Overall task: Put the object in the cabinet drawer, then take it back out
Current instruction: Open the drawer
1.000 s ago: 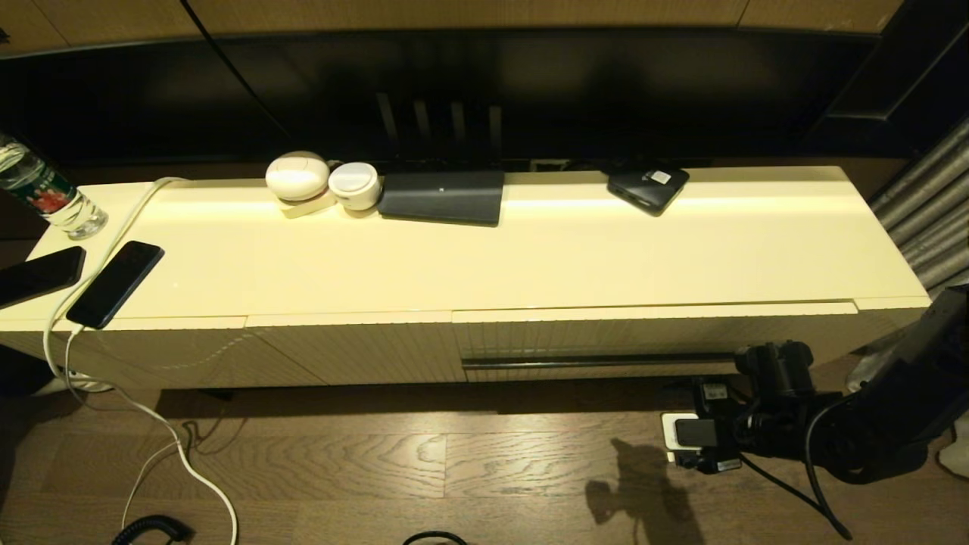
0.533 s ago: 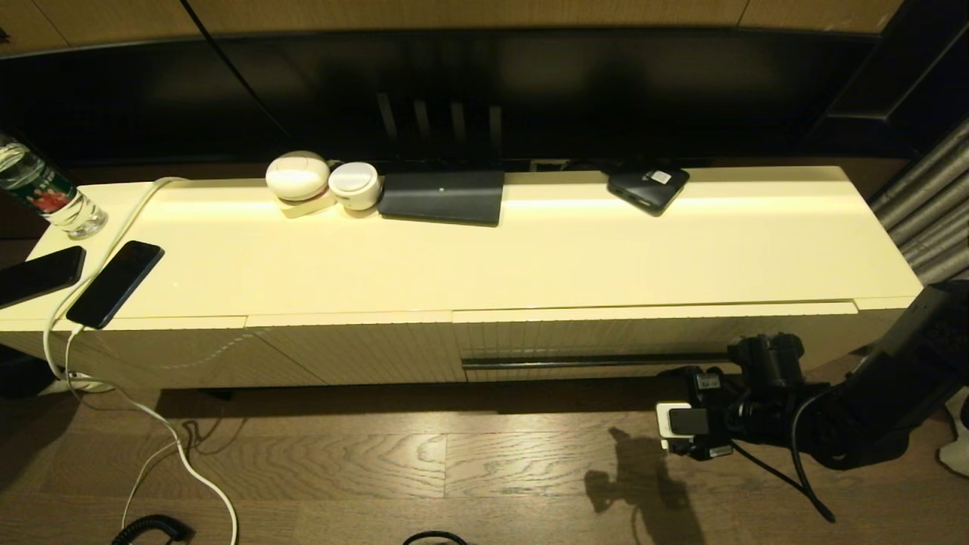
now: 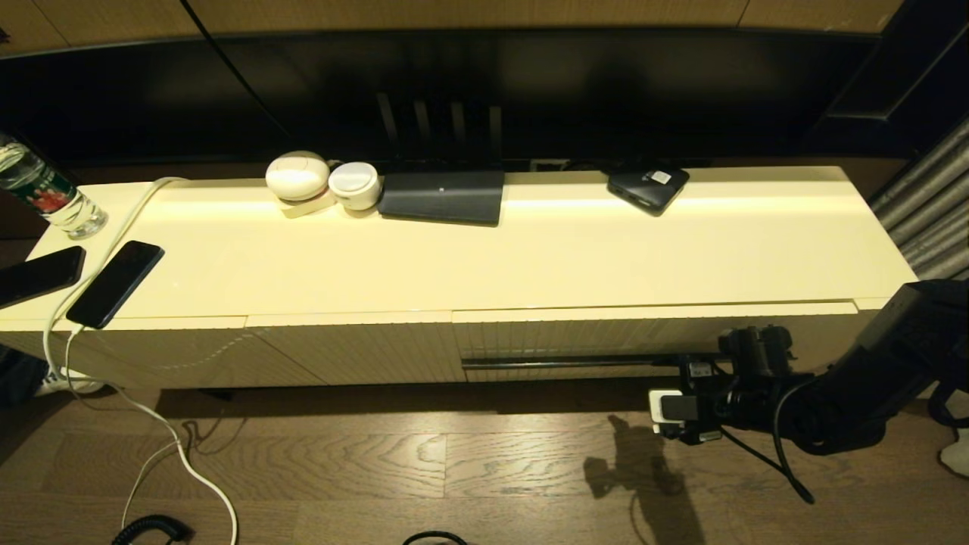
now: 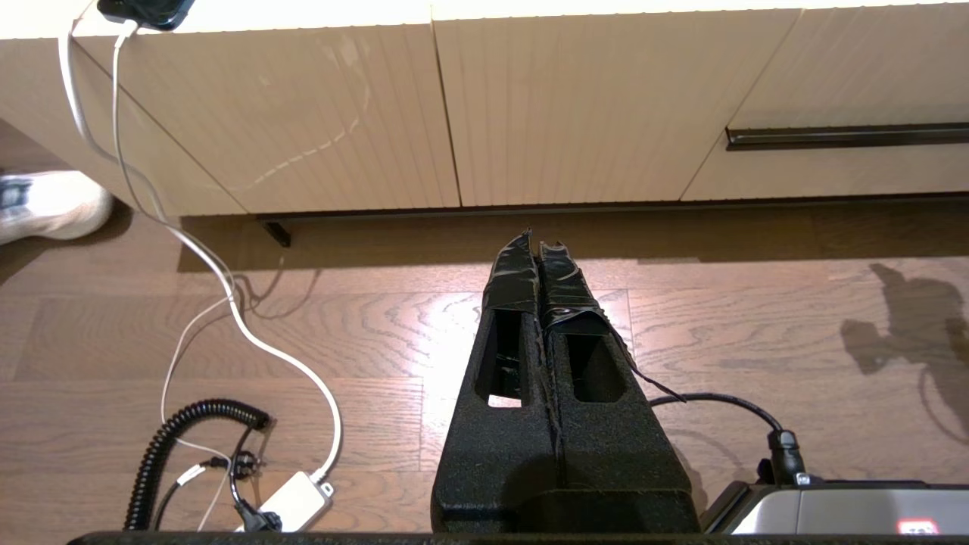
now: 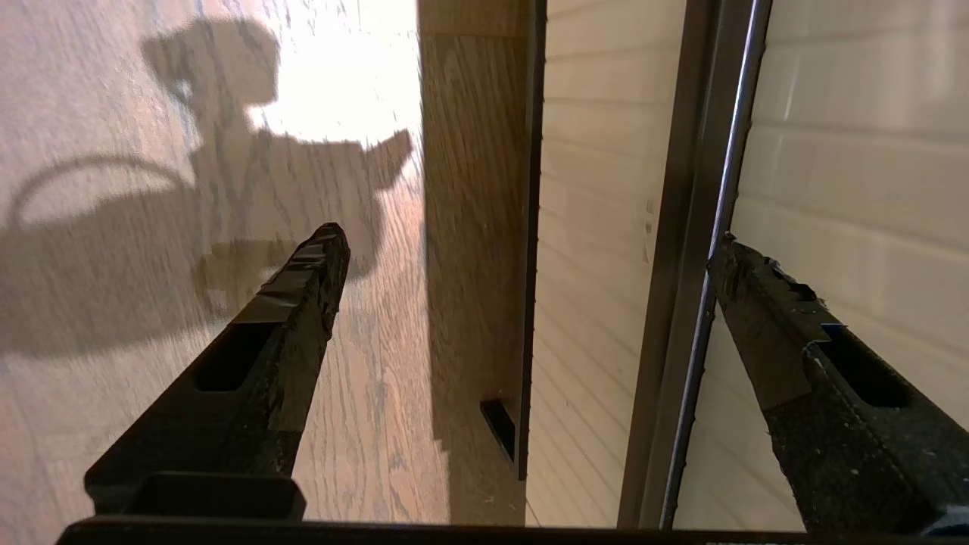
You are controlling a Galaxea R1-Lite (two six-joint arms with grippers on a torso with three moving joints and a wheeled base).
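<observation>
The cabinet drawer [image 3: 606, 337] is closed, with its ribbed cream front and long dark handle slot [image 3: 568, 362] at the right half of the cabinet. My right gripper [image 5: 530, 236] is open close in front of it, near the slot's right end. One finger [image 5: 764, 303] lies beside the handle [image 5: 700, 227] against the drawer front; the other [image 5: 303, 295] hangs over the wooden floor. Nothing is between them. My left gripper [image 4: 539, 241] is shut and empty, parked low over the floor before the left panels. The clear label-free bottle is out of view.
A labelled bottle [image 3: 45, 193] stands at the cabinet top's far left, beside two phones [image 3: 113, 284] and a white cable [image 3: 151, 424] trailing to the floor. White round devices [image 3: 297, 175], a dark flat box [image 3: 443, 197] and a black device [image 3: 647, 187] line the back edge.
My right arm has moved leftward, bringing the gripper closer to the drawer's handle slot. Nothing on the cabinet has moved.
</observation>
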